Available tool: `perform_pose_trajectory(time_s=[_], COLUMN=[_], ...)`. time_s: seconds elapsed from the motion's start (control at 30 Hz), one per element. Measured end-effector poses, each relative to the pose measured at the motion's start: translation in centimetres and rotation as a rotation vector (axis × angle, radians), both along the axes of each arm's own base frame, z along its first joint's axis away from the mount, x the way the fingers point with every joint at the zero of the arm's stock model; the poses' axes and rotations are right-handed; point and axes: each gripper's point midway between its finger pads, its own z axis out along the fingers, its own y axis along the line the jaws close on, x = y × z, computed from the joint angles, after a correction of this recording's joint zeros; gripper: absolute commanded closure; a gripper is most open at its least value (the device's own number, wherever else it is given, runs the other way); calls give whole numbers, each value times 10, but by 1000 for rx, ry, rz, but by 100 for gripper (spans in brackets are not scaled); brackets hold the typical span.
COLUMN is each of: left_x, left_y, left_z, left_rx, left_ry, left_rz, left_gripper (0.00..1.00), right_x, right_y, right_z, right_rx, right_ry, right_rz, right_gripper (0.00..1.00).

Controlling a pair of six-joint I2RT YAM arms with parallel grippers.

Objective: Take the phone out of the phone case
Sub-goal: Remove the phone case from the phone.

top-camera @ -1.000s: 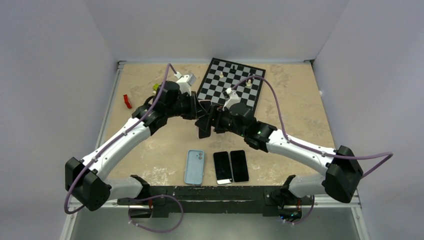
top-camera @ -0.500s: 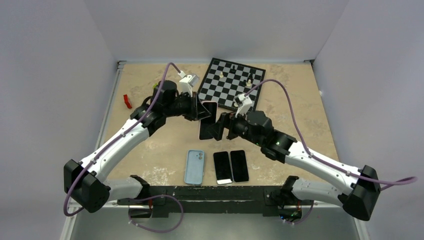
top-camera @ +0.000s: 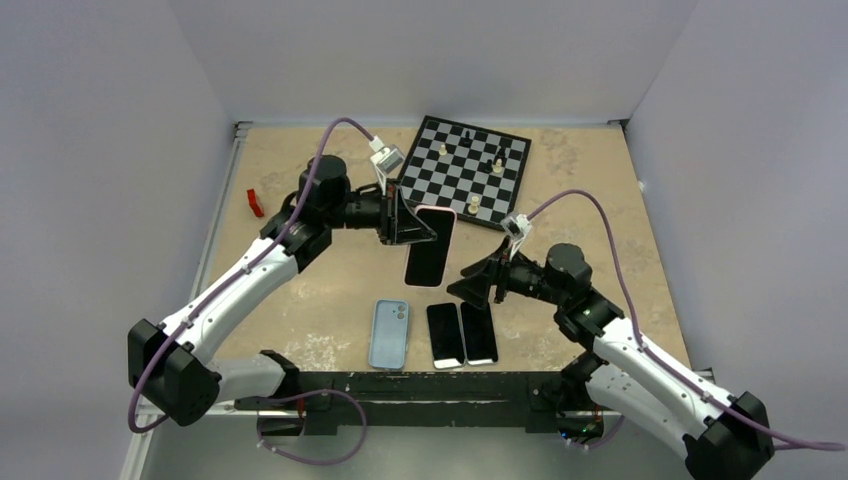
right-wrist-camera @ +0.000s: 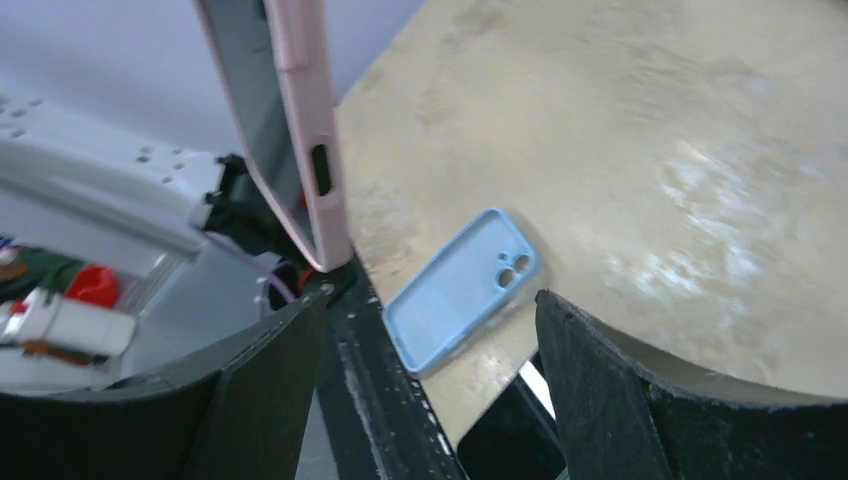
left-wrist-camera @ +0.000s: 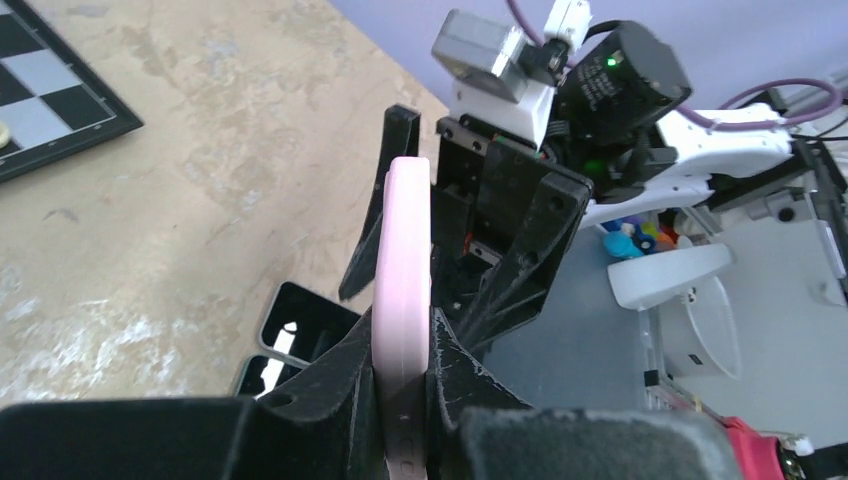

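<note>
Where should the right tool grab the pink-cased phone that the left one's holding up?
Probably the pink-cased phone's free lower end, pinched across its thickness, approaching from the right tool's side. The left tool clamps the upper part, so only the lower half hangs clear above the table.

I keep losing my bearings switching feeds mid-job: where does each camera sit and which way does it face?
Top external: above and behind the bases, looking down on the table; both arms show, left gripper clamping the pink case, right gripper open, apart from it.
Left wrist: looks along its own fingers, the case edge-on between them, the right gripper beyond.
Right wrist: looks out between its own open fingers, the blue case on the table below.
Shared: all three show the pink case.
</note>
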Motion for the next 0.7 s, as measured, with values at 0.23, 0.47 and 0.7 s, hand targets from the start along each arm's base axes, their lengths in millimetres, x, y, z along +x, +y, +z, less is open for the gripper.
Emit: perform_pose_trajectory(time_s=[0.23,0.47,0.7], left_x=[-8,-12,-16], left_y=[-9,-12,-12], left_z=[18,18,25], left_rx=[-101,-138,-161], left_ry=[23,71,81], left_rz=[-89,-125,-150], left_gripper=[100,100,100], right_x=[-33,-40,-47], right_y=[22,32,34], right_z=[26,37,53], right_rx=[117,182,231], right_ry=[-72,-100,-174], right_rz=[274,372,430], right_gripper=[39,56,69])
